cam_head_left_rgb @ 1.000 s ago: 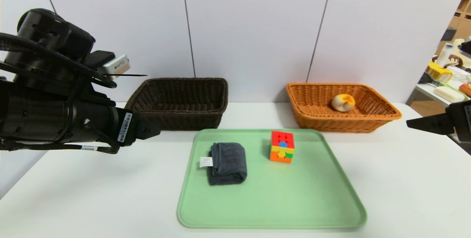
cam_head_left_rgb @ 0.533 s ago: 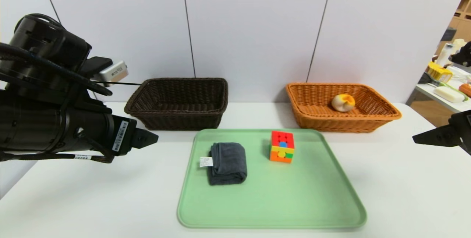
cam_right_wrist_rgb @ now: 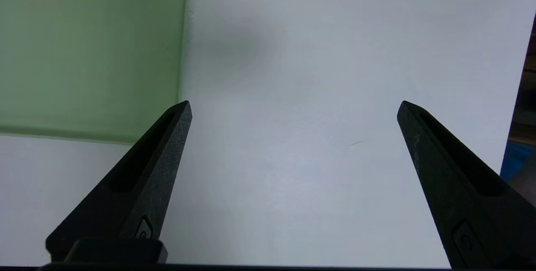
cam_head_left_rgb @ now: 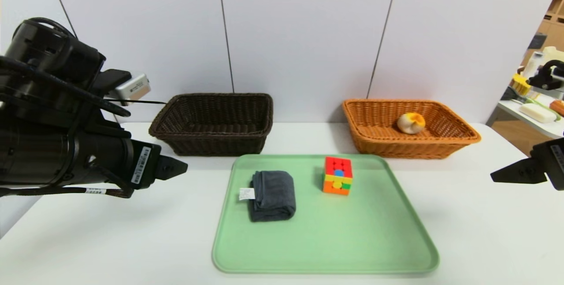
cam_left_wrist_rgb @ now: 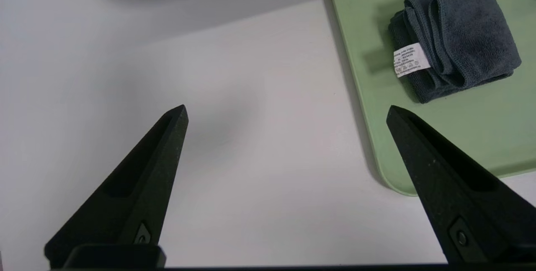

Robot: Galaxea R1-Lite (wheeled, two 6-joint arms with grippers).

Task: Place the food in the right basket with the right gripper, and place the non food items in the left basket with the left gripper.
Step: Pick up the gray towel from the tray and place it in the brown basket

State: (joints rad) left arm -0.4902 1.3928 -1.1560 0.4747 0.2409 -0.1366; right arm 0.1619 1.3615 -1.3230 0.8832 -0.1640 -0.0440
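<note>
One food item, round orange-and-cream piece (cam_head_left_rgb: pixel 411 123), already in right basket (cam_head_left_rgb: pixel 414 150). Two non-food items left, both on green tray (cam_head_left_rgb: pixel 352 249): folded dark cloth (cam_head_left_rgb: pixel 274 196), puzzle cube (cam_head_left_rgb: pixel 338 175) to its right. Left basket (cam_head_left_rgb: pixel 216 145) has neither. Left gripper (cam_left_wrist_rgb: pixel 287 109) spread wide, nothing held, above table beside tray's left edge. Right gripper (cam_right_wrist_rgb: pixel 295 105) also spread, gripping nothing, off tray's right side. Food share looks finished; remaining work seems left arm's, two pickups.

the left hand (cam_left_wrist_rgb: pixel 287 105) and right hand (cam_right_wrist_rgb: pixel 294 101) both hang wide open, well apart.
</note>
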